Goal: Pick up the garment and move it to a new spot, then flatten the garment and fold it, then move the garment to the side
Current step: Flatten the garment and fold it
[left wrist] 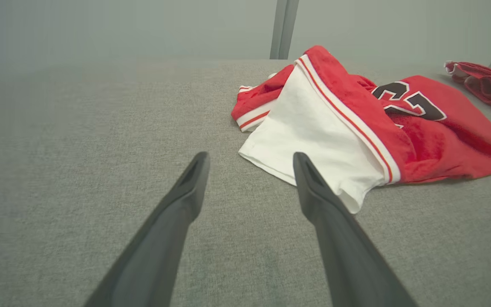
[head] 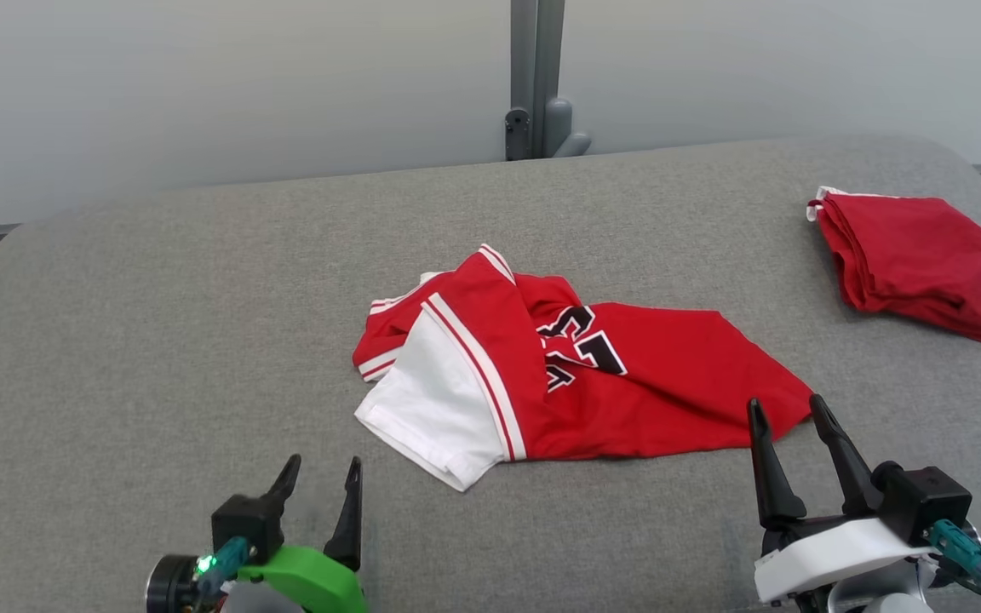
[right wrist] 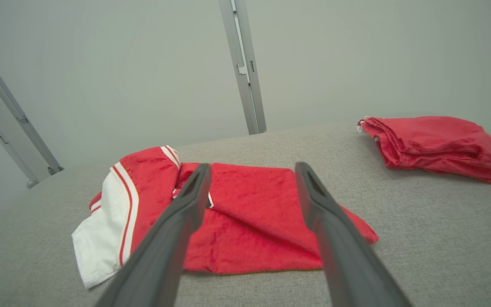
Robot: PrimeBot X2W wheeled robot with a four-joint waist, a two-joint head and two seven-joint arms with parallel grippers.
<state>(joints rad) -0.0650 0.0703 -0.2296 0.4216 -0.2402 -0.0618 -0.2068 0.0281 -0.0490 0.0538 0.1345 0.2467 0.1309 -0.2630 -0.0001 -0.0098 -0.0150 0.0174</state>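
The garment (head: 627, 383) is a red jersey with white panels, striped trim and black numbers, lying crumpled in the middle of the grey table (head: 158, 340). Its white part (left wrist: 309, 136) points toward my left gripper (head: 320, 477), which stands open near the front edge, a short way left of the cloth and apart from it. My right gripper (head: 784, 413) is open too, its tips close to the garment's lower right corner (right wrist: 356, 232). Nothing sits between either pair of fingers.
A second red cloth (head: 916, 264), folded, lies at the table's far right, also seen in the right wrist view (right wrist: 437, 145). Behind the table runs a pale wall with a grey upright post (head: 536, 77). Bare grey surface spreads left of the garment.
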